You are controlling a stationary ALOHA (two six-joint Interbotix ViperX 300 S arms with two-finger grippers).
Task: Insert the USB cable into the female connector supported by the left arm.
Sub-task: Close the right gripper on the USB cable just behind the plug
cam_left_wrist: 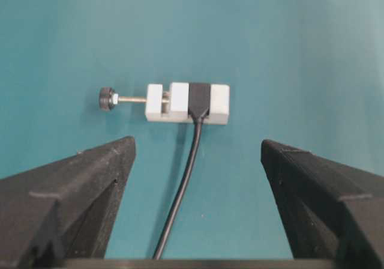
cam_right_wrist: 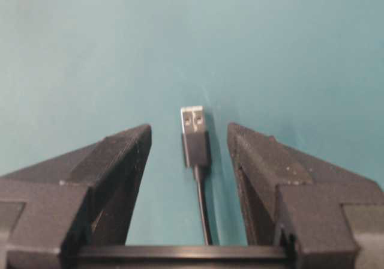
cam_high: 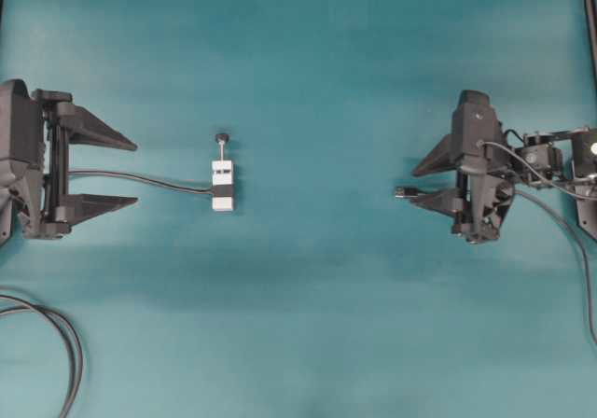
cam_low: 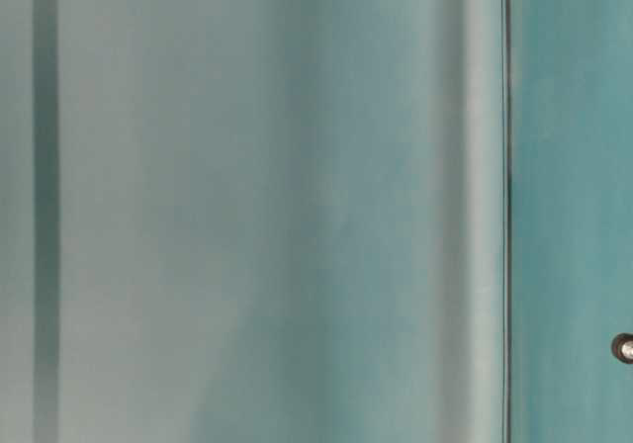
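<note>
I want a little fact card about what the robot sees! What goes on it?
Surface: teal table
White block: the female connector lies on the table, its screw knob pointing to the top of the overhead view, its thin cable running toward the left arm
Left pincer: open, empty, apart from the block
USB cable: metal-tipped plug lies between the right pincer's fingers, touching neither
Right pincer: open, holding nothing yet
Plugged in: no, plug and block are far apart
Also seen: black looped cables at the lower left
</note>
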